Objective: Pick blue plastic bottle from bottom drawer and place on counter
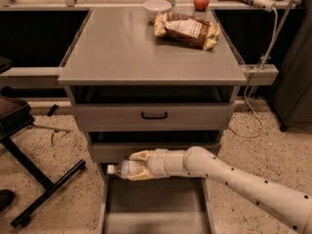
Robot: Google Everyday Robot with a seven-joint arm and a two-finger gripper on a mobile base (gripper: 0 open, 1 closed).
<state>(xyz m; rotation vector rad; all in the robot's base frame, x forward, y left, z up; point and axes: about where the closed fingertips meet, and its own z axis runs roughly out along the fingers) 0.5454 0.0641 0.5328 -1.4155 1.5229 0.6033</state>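
Observation:
The blue plastic bottle (123, 169) lies sideways in my gripper (138, 165), white cap pointing left. The gripper is shut on it, one yellowish finger above and one below. It is held above the back of the open bottom drawer (151, 208), a grey tray with low walls, and in front of the lower drawer front. My white arm (234, 184) reaches in from the lower right. The counter (131, 48) is the broad grey top of the cabinet, well above the gripper.
A brown-yellow snack bag (186, 29), a white bowl (157, 7) and a red apple (201, 1) sit at the counter's back. Two drawer fronts with a black handle (154, 115) are closed above. A black chair base (34, 179) stands at left; a cable (258, 72) hangs at right.

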